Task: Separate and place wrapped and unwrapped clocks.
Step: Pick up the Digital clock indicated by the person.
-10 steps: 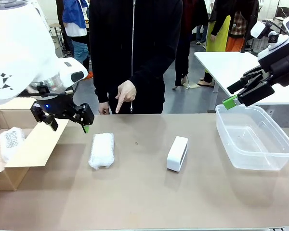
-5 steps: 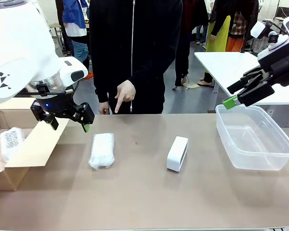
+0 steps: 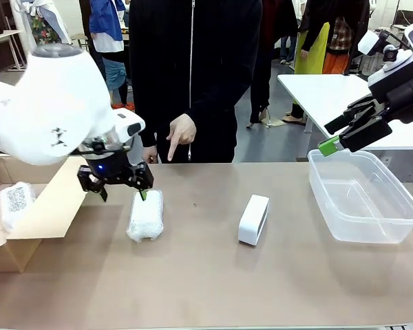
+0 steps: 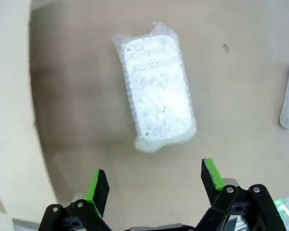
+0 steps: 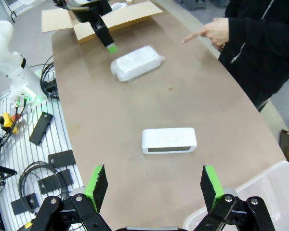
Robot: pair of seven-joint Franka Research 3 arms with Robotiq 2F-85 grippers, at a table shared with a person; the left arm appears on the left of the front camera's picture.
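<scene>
Left arm (image 3: pixel 62 113): swung in from the picture's left, and the white housing is now carried nearer the table's middle.
Left gripper (image 3: pixel 122 192): moved away from over the cardboard box (image 3: pixel 41 213) flap and brought across towards the wrapped bundle (image 3: pixel 146 214).
Height: dropped a little lower over the tabletop than it was a second ago.
Green fingertip (image 3: pixel 143 194): once well apart from the bundle, now seen right at its far end.
Box flap: earlier partly covered by the gripper, now left uncovered.
Left wrist view: the bundle (image 4: pixel 156 91) has been brought into frame just ahead of the left gripper (image 4: pixel 156 185), lying slanted.
</scene>
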